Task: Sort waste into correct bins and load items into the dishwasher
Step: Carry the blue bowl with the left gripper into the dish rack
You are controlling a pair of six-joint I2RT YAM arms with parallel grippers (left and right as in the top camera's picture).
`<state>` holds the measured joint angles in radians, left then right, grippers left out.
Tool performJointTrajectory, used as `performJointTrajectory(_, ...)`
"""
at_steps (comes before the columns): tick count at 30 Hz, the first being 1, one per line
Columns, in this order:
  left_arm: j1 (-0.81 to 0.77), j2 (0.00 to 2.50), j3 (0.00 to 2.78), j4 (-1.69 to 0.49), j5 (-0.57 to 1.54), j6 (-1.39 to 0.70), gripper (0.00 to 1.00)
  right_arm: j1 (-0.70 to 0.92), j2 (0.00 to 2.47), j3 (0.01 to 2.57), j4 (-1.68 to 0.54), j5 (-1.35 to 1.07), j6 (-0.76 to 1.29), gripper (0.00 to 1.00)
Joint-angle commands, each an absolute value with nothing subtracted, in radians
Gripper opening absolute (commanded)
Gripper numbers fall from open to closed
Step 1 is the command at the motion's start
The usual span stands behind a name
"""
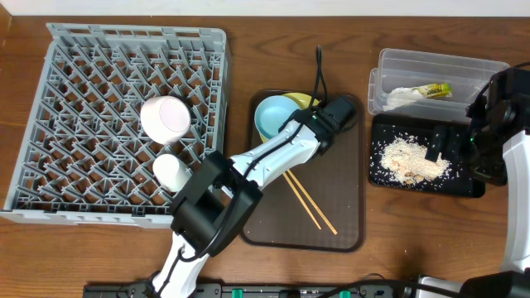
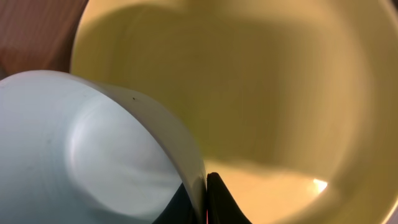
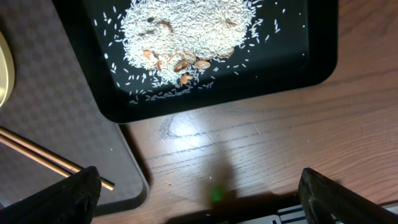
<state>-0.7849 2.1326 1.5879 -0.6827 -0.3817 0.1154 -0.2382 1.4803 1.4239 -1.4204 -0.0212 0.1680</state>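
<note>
My left gripper (image 2: pixel 207 202) is shut on the rim of the light blue bowl (image 1: pixel 274 117), which rests on the yellow plate (image 1: pixel 303 102) on the brown tray; the wrist view shows the bowl (image 2: pixel 93 155) and the plate (image 2: pixel 267 93) close up. The white-pinkish bowl (image 1: pixel 166 116) and white cup (image 1: pixel 171 170) sit in the grey dish rack (image 1: pixel 74 190). Chopsticks (image 1: pixel 310 203) lie on the tray and show in the right wrist view (image 3: pixel 50 160). Rice crumbs (image 1: pixel 407 159) lie in the black tray (image 1: pixel 464 187), also in the right wrist view (image 3: pixel 186 28). The clear tub (image 1: pixel 489 70) holds the wrapper (image 1: pixel 435 89) and white scrap (image 1: pixel 403 97). My right gripper (image 3: pixel 199 190) is open over bare wood.
The brown serving tray (image 1: pixel 344 223) sits between the rack and the bins. A black cable (image 1: pixel 320 70) runs along the left arm. The right arm (image 1: pixel 505 108) stands at the far right by the bins.
</note>
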Motion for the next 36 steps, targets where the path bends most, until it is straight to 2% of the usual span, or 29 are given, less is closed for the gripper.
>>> performJointTrajectory(1,-0.77,2.041,1.609,-0.696,-0.439,0.139,0.08,-0.244,1.464,1.439,-1.422,-0.009,0.179,0.99)
performJointTrajectory(4,-0.741,1.972,1.609,-0.706,-0.409,0.14,0.08,-0.244,1.464,1.439,-1.422,-0.009,0.179,0.99)
performJointTrajectory(10,-0.601,1.821,1.609,-0.725,-0.168,0.165,0.08,-0.244,1.464,1.439,-1.424,-0.009,0.179,0.99)
performJointTrajectory(14,-0.453,1.757,1.609,-0.725,0.06,0.165,0.08,-0.244,1.464,1.44,-1.426,-0.009,0.179,0.99)
performJointTrajectory(16,-0.351,1.744,1.609,-0.725,0.251,0.164,0.08,-0.244,1.464,1.439,-1.428,-0.009,0.179,0.99)
performJointTrajectory(22,-0.112,1.764,1.608,-0.717,0.677,0.16,0.08,-0.244,1.464,1.44,-1.433,-0.009,0.179,0.99)
performJointTrajectory(28,0.052,1.805,1.608,-0.683,0.974,0.159,0.08,-0.244,1.464,1.44,-1.434,-0.009,0.179,0.99)
performJointTrajectory(31,0.14,1.849,1.608,-0.608,1.169,0.083,0.08,-0.244,1.464,1.44,-1.44,-0.008,0.179,0.99)
performJointTrajectory(36,0.2,1.928,1.608,-0.519,1.25,-0.068,0.08,-0.244,1.464,1.44,-1.446,-0.009,0.179,0.99)
